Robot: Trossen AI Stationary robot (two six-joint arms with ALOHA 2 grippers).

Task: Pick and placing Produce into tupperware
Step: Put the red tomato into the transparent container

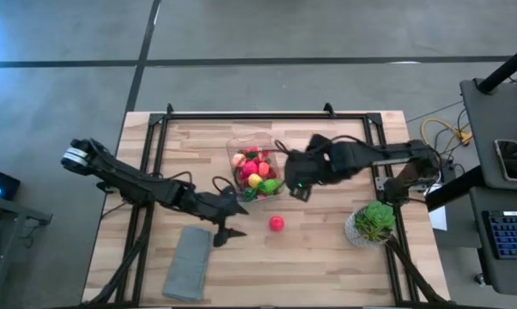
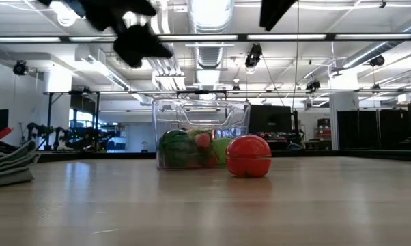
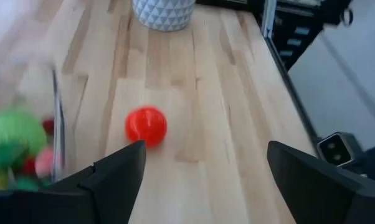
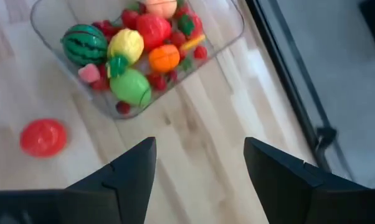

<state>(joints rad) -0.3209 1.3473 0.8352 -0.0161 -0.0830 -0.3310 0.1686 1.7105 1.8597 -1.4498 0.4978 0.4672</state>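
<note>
The clear tupperware (image 1: 257, 142) stands at the table's middle, toward the far edge, and holds several pieces of toy produce (image 4: 134, 53): a watermelon, red, yellow, orange and green fruits, and small dark-red berries. One red round piece of produce (image 1: 276, 223) rests alone on the wood, nearer than the tupperware; it also shows in the low view (image 2: 248, 156). My left gripper (image 1: 238, 221) hangs open just left of that red piece (image 3: 146, 126), which lies ahead of its fingers. My right gripper (image 1: 297, 187) hangs open above bare wood just right of the tupperware, with nothing between its fingers (image 4: 131, 171).
A green plant in a white pot (image 1: 373, 225) stands near the right edge. A folded grey cloth (image 1: 188, 262) lies near the front left. A black frame (image 1: 250, 115) runs along the table's far and side edges. Bare wood lies between the red piece and the pot.
</note>
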